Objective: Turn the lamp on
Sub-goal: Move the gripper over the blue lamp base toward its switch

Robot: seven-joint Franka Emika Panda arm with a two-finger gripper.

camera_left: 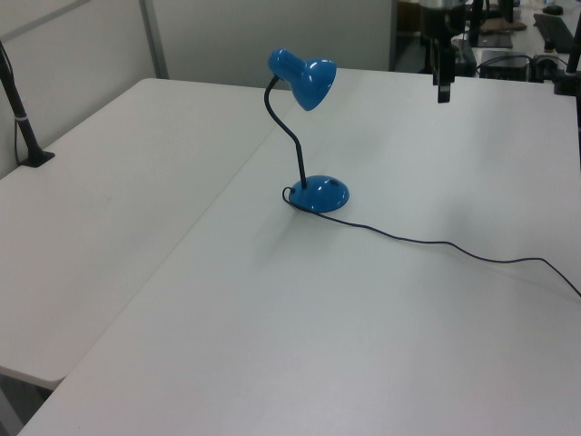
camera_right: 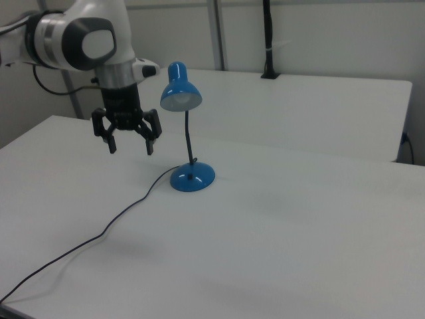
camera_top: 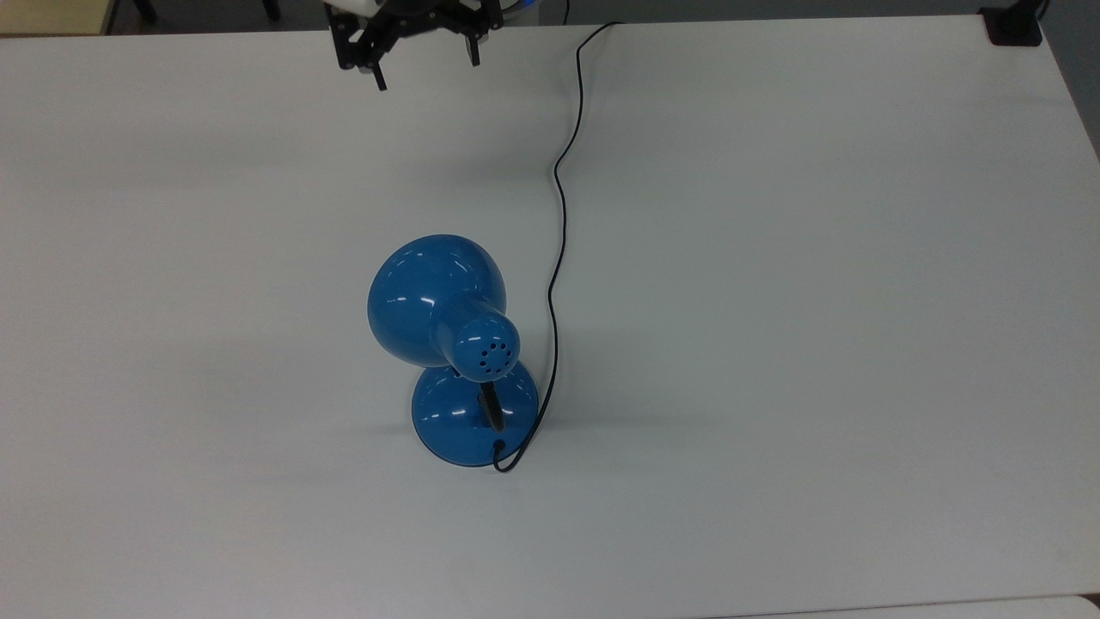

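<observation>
The lamp [camera_top: 434,297] is glossy blue, with a bell shade bent over its round base [camera_top: 474,413] on a thin black neck. It stands mid-table, also seen as the lamp [camera_left: 304,77] in the left view and the lamp [camera_right: 179,90] in the right view. The shade's opening looks pale in the right view. Its black cord [camera_top: 559,215] runs from the base to the table's far edge. My gripper [camera_top: 425,71] hangs open above the far edge, well apart from the lamp and holding nothing. In the right view the gripper [camera_right: 130,148] hovers left of the shade, fingers pointing down.
The white table [camera_top: 773,258] is broad and bare around the lamp. A second white table [camera_left: 109,200] adjoins it on the left view's left. A black clamp post [camera_top: 1014,26] sits at the top view's upper right corner. The cord trails across the table [camera_right: 99,239].
</observation>
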